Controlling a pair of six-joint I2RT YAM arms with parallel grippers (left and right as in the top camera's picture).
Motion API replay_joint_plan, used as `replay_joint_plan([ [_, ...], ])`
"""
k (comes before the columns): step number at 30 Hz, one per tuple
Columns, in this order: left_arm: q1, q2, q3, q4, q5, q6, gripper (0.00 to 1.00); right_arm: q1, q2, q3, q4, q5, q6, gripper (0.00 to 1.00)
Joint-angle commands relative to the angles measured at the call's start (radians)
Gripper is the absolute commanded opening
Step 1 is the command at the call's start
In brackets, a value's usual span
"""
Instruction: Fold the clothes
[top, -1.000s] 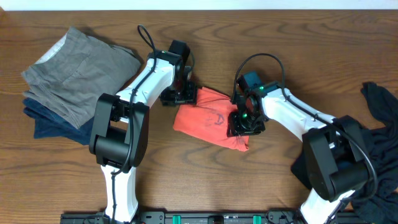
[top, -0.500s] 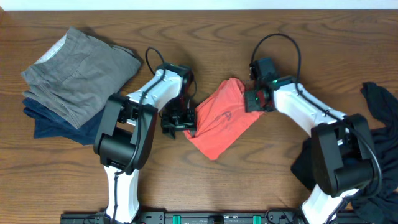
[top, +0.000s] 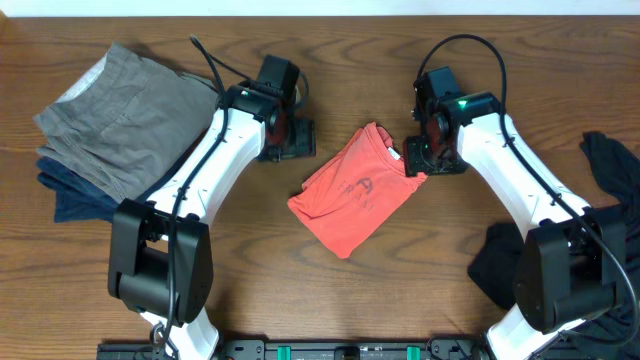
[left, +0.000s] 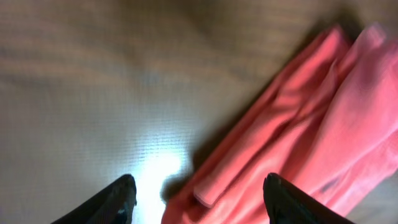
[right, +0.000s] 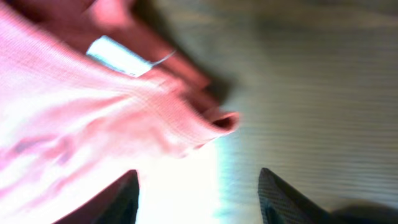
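The coral-red T-shirt (top: 355, 190) lies folded in a bundle at the table's middle, its navy lettering faintly showing. My left gripper (top: 288, 148) is open and empty just left of the shirt's upper edge; the left wrist view shows the shirt's folds (left: 323, 130) between and beyond its spread fingers (left: 198, 198). My right gripper (top: 424, 160) is open and empty at the shirt's right corner; the right wrist view shows the shirt's edge (right: 93, 118) above its fingers (right: 198, 196). Folded grey (top: 125, 115) and navy (top: 80, 200) garments are stacked at the left. A black garment (top: 610, 230) lies at the right.
The wooden table (top: 250, 270) carries the folded stack at the far left and the loose black heap along the right edge. The arm bases stand at the table's front edge.
Both grippers have let go of the red shirt and drawn back towards the far side. The shirt, which was lifted and turned, now lies flat and still.
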Motion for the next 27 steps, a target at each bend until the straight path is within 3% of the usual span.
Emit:
replay_joint_plan([
  [1,0.001,0.039,-0.02,0.003,-0.027,-0.002,0.67,0.013,-0.006,-0.043,0.018,-0.246,0.006,0.5],
  [6,0.001,0.1,-0.07,-0.008,0.031,0.01,0.67,0.053,-0.005,-0.168,0.107,-0.288,0.029,0.45],
  [13,0.001,0.154,-0.147,-0.05,0.06,0.008,0.66,0.062,-0.005,-0.328,0.287,-0.282,0.073,0.45],
  [17,0.001,0.157,-0.196,-0.123,0.152,0.005,0.6,0.062,-0.005,-0.36,0.393,-0.151,0.073,0.46],
  [23,-0.035,0.157,-0.257,-0.196,0.257,0.005,0.5,0.041,-0.005,-0.36,0.536,0.177,0.071,0.67],
  [27,-0.065,0.148,-0.258,-0.272,0.256,0.005,0.5,-0.012,-0.005,-0.349,0.59,0.225,0.027,0.74],
])
